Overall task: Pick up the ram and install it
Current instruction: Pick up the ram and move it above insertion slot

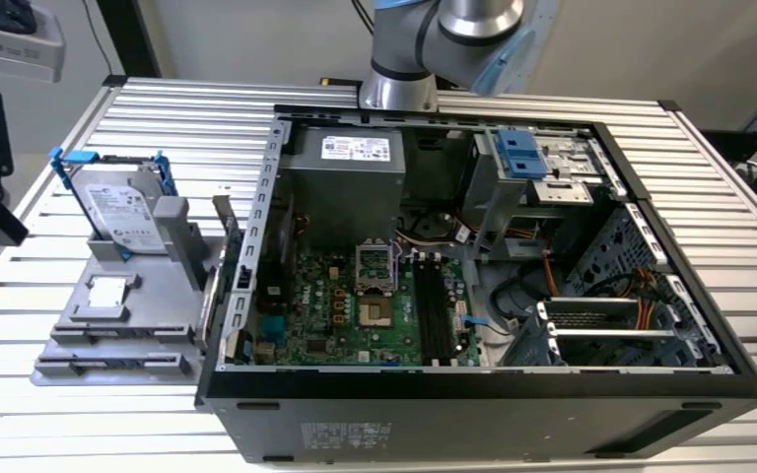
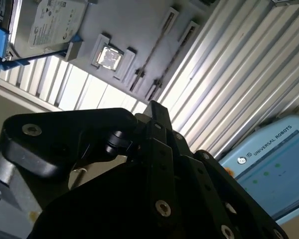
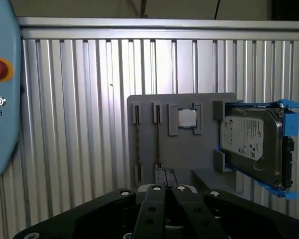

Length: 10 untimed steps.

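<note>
The gripper (image 3: 165, 175) hovers over a grey tray (image 3: 182, 154), jaws drawn together with nothing in them. The ram (image 3: 158, 144) seems to be the thin strip standing on edge in the tray slot nearest it, 1 of 2 alike. The tray lies on the table (image 1: 155, 108), to the exterior view's left of the case (image 1: 484, 414).

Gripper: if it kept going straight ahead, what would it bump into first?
Probably the grey holder, right beside one ram stick standing in it. The gripper is aimed there, though depth is unclear.
</note>
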Each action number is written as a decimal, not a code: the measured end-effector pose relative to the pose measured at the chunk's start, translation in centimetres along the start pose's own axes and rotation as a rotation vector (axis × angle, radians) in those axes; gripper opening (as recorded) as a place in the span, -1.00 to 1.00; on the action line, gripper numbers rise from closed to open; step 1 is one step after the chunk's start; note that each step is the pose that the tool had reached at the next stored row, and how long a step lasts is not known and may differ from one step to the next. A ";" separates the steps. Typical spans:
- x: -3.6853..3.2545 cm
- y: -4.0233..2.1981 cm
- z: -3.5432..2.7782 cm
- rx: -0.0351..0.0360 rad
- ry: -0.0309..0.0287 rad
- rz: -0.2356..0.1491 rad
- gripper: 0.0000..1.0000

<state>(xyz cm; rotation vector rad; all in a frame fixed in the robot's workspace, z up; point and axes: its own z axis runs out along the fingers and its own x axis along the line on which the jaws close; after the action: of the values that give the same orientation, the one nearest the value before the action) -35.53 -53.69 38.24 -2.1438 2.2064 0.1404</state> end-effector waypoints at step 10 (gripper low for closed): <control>0.00 -0.25 0.01 -0.0115 0.0025 -0.110 -1.00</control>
<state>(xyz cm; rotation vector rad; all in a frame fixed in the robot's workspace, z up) -35.28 -53.69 38.23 -2.2655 2.0880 0.1453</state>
